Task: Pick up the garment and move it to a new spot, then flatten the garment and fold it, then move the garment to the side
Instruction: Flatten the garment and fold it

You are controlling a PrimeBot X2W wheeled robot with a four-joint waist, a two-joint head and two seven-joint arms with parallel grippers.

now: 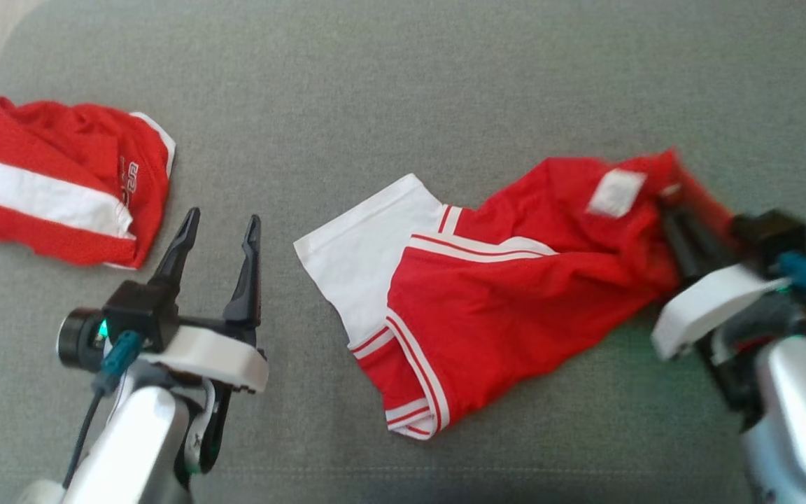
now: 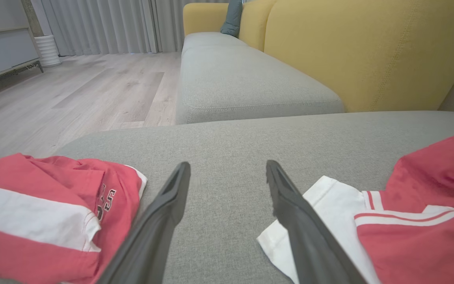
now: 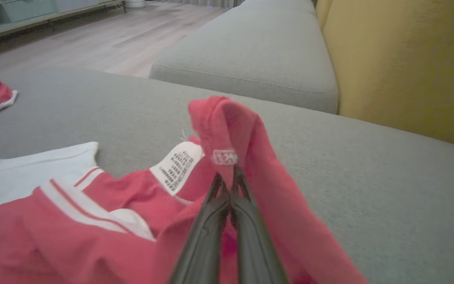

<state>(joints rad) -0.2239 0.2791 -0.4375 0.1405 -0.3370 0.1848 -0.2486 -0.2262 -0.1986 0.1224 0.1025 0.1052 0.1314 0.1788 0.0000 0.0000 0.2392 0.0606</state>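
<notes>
Across the grey sofa seat (image 1: 375, 91), right of centre in the head view, sprawled and creased: garment (image 1: 487, 294), red shorts with a white side panel and red-and-white striping. White leg hem toward the left side, red waist end reaching toward the right. Clamped on that red waist edge: right end effector (image 1: 665, 210), fingers pressed together with a fold of cloth pinched between them, blurred in the head view. In the right wrist view, same pinch up close, red fold standing above the fingertips and raised off the seat, white care label (image 3: 177, 167) just beside them on that view's left. Rest of the garment flat on the cushion, trailing away from the pinch. Left end effector (image 1: 223, 218) clear of the cloth in the head view, fingers spread wide with nothing between, poised over bare cushion. In the left wrist view, white hem passing behind its right-hand finger; contact impossible to tell. Beyond the other finger, near the seat's left edge, second red-and-white garment (image 1: 60, 189), bunched, well apart from the first. Farther back, yellow backrest (image 2: 369, 51) and pale wooden floor (image 2: 73, 94).
</notes>
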